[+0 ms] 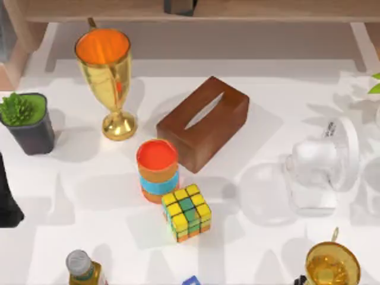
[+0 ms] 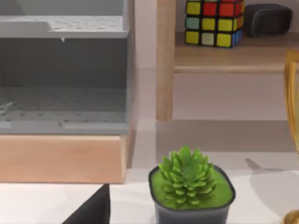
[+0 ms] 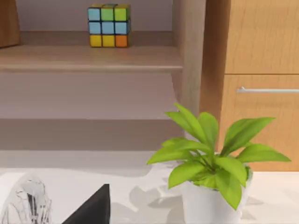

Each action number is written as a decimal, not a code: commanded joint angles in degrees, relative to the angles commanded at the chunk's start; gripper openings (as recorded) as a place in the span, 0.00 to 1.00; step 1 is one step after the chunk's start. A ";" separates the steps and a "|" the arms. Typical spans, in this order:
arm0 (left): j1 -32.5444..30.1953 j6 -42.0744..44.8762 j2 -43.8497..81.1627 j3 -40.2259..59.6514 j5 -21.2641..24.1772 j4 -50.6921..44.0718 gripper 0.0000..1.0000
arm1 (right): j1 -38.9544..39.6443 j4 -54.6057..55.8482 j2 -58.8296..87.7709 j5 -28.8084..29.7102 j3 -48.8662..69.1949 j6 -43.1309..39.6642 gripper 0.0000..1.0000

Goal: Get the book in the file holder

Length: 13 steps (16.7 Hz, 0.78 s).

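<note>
A cluttered white table (image 1: 89,196) fronts a wooden shelf unit (image 2: 224,58) as two AgileX arms wait at its edges. The grey file holder (image 2: 65,70) fills the upper left of the left wrist view. It stands on a wooden ledge with its open face toward that camera, beyond the potted succulent (image 2: 189,186).

In the top view the brown tissue box (image 1: 202,122) lies on a diagonal at centre. A gold trophy cup (image 1: 107,77) stands at upper left and a white desk fan (image 1: 320,166) at right. Below the box are a stack of orange and blue cups (image 1: 158,171) and a colour cube (image 1: 187,212), just beside each other.

A small blue corner (image 1: 190,280) at the bottom edge, centre, may be the book. Too little of it is in frame to tell that, or to read its long axis.

The left gripper (image 2: 93,210) is a dark wedge at the bottom of its wrist view, and the left arm (image 1: 7,196) sits at the top view's left edge. The right gripper (image 3: 93,207) is a like wedge facing a leafy plant (image 3: 210,158). Whether either is wide, narrow or holding anything cannot be told.

By this evidence the holder lies ahead of the left arm, so the left is likely the nearer arm for the placing. The blue corner sits about midway between the two arms.
</note>
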 joint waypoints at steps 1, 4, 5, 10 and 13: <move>0.00 0.00 0.00 0.00 0.00 0.00 1.00 | 0.00 0.00 0.00 0.00 0.00 0.00 1.00; -0.30 0.01 1.67 1.74 -0.27 -0.04 1.00 | 0.00 0.00 0.00 0.00 0.00 0.00 1.00; -0.61 0.01 3.34 3.47 -0.54 -0.08 1.00 | 0.00 0.00 0.00 0.00 0.00 0.00 1.00; -3.39 0.07 18.53 19.13 -3.00 -0.47 1.00 | 0.00 0.00 0.00 0.00 0.00 0.00 1.00; -5.78 0.12 31.61 32.57 -5.13 -0.79 1.00 | 0.00 0.00 0.00 0.00 0.00 0.00 1.00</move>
